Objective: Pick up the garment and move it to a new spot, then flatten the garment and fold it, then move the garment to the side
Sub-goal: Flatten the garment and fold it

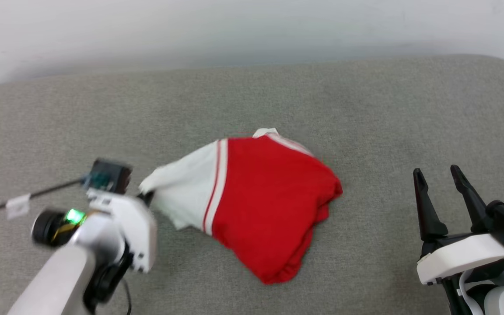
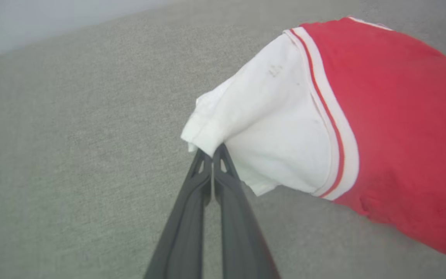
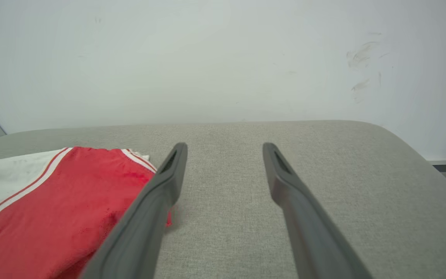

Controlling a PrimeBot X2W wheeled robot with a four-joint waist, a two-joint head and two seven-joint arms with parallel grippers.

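At the far left, a black cable (image 1: 37,191) with a white tag is lying across the grey cushion (image 1: 252,96). Just beside it, the left gripper (image 2: 212,153) is pinching the tip of a white sleeve (image 2: 269,116), with its two dark fingers pressing together on the fabric. The sleeve is stretching out toward the gripper and seems to be hanging slightly off the cushion. It belongs to the red shirt (image 1: 269,205), which is lying bunched and folded over itself near the middle of the cushion, with a red-and-white stripe running between the sleeve and the body. Well apart from the shirt, at the right, the right gripper (image 1: 436,171) is hovering over bare cushion, its fingers spreading wide and gripping nothing. A pale wall (image 1: 252,26) is rising behind the cushion.
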